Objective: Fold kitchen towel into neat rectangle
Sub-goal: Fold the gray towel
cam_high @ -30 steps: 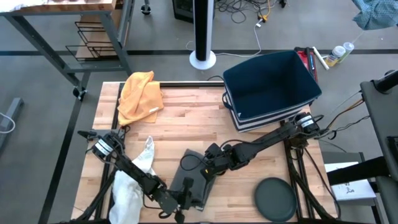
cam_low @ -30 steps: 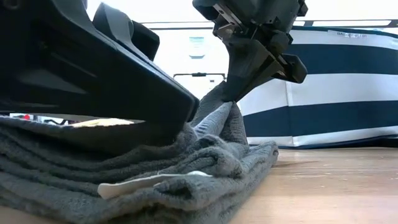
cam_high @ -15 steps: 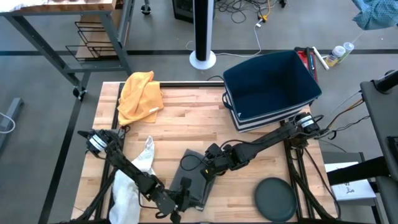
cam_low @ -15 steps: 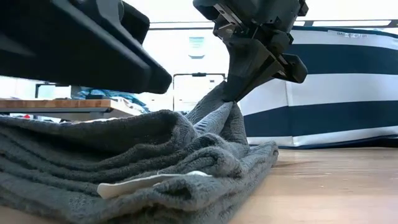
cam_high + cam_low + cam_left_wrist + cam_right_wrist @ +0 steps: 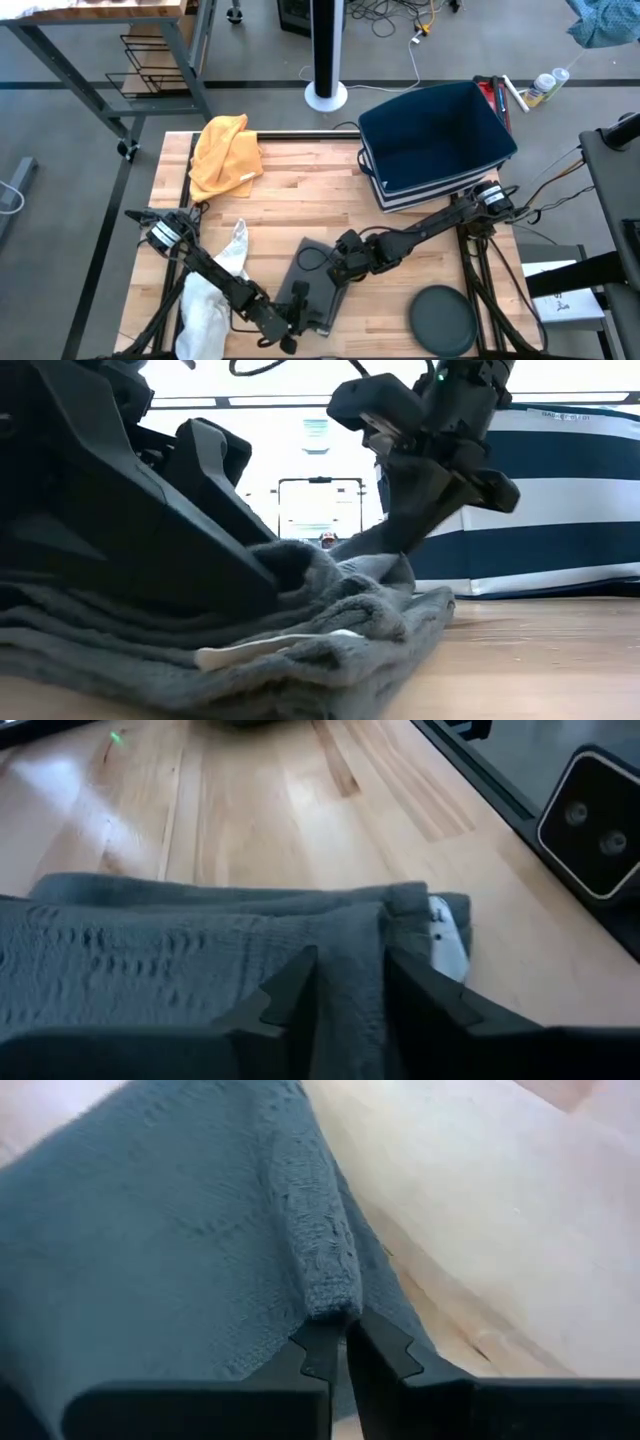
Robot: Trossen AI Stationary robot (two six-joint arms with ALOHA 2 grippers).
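Both of my end effectors work the grey towel (image 5: 318, 283) on the worktop (image 5: 300, 190): right end effector (image 5: 345, 1342) pinches a raised fold; left end effector (image 5: 350, 990) stands parted around the edge ahead.

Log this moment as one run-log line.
step: folding grey towel | left gripper: open, astride fold | right gripper: pinching towel edge | table

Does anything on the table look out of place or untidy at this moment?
Yes. The dark grey terry towel is bunched, its white label sticking out. A crumpled white cloth hangs partly over the wooden table's edge, and an orange cloth lies heaped.
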